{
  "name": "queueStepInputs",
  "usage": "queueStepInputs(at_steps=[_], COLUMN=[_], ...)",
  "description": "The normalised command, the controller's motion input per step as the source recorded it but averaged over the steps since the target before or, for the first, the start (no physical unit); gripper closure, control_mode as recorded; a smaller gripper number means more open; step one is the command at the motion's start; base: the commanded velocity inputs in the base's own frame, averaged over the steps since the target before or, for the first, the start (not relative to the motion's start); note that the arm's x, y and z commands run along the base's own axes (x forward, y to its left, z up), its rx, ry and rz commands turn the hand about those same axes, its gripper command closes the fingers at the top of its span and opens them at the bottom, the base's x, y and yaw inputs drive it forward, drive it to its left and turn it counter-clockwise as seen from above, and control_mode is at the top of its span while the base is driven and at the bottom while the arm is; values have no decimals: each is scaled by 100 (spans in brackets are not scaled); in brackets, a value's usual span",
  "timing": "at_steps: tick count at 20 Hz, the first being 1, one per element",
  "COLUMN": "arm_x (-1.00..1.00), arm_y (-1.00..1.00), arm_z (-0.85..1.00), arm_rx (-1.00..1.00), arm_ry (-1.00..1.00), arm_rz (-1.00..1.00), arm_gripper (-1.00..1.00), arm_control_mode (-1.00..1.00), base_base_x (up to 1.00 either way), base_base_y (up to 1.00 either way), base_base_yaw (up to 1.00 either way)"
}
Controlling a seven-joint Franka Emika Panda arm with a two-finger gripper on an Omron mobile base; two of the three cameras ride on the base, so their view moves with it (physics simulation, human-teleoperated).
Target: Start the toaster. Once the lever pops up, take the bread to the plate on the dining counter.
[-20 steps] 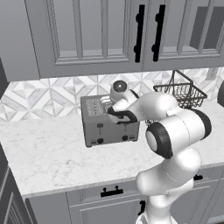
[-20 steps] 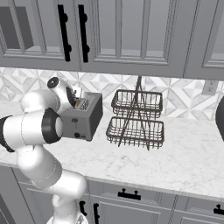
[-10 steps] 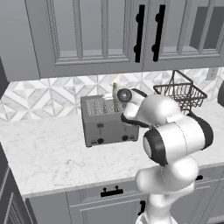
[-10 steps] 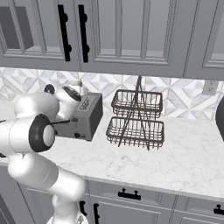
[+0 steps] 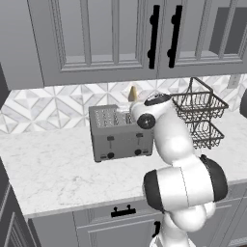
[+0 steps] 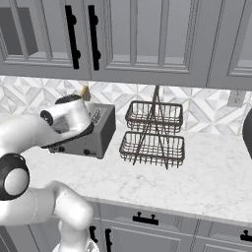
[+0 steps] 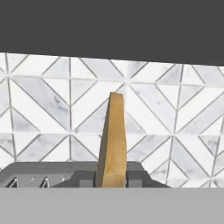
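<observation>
The grey four-slot toaster (image 5: pixel 120 136) (image 6: pixel 93 134) stands on the marble worktop against the tiled wall. Its top edge lies low in the hand view (image 7: pixel 39 174). My gripper (image 7: pixel 112 179) is shut on the bread (image 7: pixel 113 138), a golden-tan slice seen edge-on and upright between the dark fingertips (image 7: pixel 85 177). From the base cameras the bread (image 5: pixel 132 93) (image 6: pixel 85 92) pokes up behind my white wrist, above the toaster's back right corner. My arm hides its lower end there. The plate and the dining counter are out of view.
A black two-tier wire basket (image 5: pixel 201 116) (image 6: pixel 155 134) stands just right of the toaster. Grey upper cabinets (image 5: pixel 120 38) hang low over the worktop. A dark rounded object (image 6: pixel 247 133) sits at the far right edge.
My hand has risen from the toaster's top with the bread in it. The slice now stands higher, and my elbow has swung down toward the front.
</observation>
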Motion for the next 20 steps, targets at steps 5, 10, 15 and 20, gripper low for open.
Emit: queueStepInputs(at_steps=[5,10,15,20], arm_x=[-97,-100,-100,-100], arm_y=[0,2,11,3], arm_z=[30,51,64,50], arm_rx=[30,27,20,17], arm_ry=[0,0,0,0], arm_rz=[0,3,5,1], arm_gripper=[100,100,100,100], arm_control_mode=[-100,-100,-100,-100], base_base_x=[0,0,0,0], base_base_y=[0,0,0,0], base_base_yaw=[0,0,0,0])
